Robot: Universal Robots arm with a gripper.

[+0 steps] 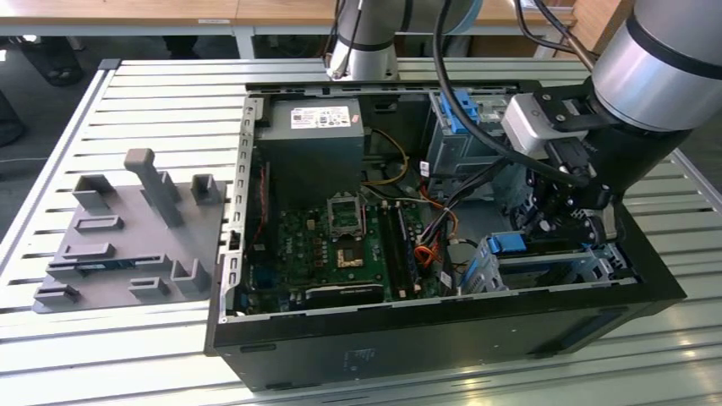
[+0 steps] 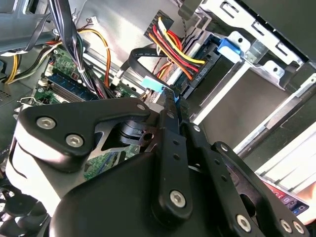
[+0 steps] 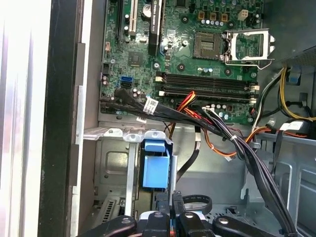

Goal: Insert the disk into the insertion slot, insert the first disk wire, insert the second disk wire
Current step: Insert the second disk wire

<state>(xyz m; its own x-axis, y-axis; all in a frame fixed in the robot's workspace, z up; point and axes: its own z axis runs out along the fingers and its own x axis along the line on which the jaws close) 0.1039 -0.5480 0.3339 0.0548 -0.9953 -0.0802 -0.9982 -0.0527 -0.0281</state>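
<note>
Disk wire's flat black connector [image 2: 170, 106] sits pinched between the nearly closed jaws of the gripper [image 2: 168, 116], just beside the disk [image 3: 155, 170] in its blue carrier, already seated in the insertion slot [image 1: 553, 266]. I'd judge the cable limp and light, its plug stiff: hold the plug body, not the cord.

No readable text except "NVIDIA QUADRO" on the black card on the motherboard. White printed label [image 1: 324, 117] on the grey power supply box [image 1: 304, 148], well apart from the gripper [image 1: 570, 207] across the case: rows of print too small to make out. Small white tag [image 3: 151, 104] on the black cable bundle [image 3: 217, 126] beyond the gripper in the first wrist view: marks illegible. White lettering on the black connector [image 2: 201, 74] near the gripper in the second wrist view: not decipherable. Fine white markings on the green motherboard [image 3: 197, 19]: unreadable.
</note>
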